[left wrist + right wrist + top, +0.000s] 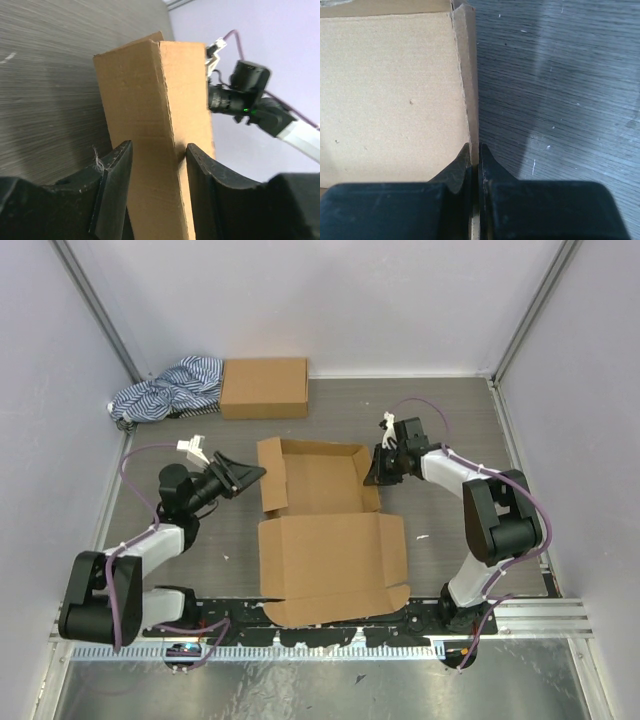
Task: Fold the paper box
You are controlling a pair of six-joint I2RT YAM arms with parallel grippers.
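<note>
Two bystanders, striped cloth (165, 387) and compact box (264, 387), sit behind the paper box (325, 530).

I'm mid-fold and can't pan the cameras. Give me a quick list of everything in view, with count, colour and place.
paper box: one, plain brown cardboard, table centre; far half has walls raised, near lid panel lies flat toward the arm bases.
second cardboard box: one, brown, closed, far edge left of centre.
striped cloth: one, blue and white, crumpled, far left corner beside that box.
table: one, grey wood grain, under everything.
left claw: one, black, fingers open outside the paper box's left wall.
right claw: one, black, fingers pinched on the paper box's right wall.
arms: two, black and white with purple cables, bases at the near edge.
</note>
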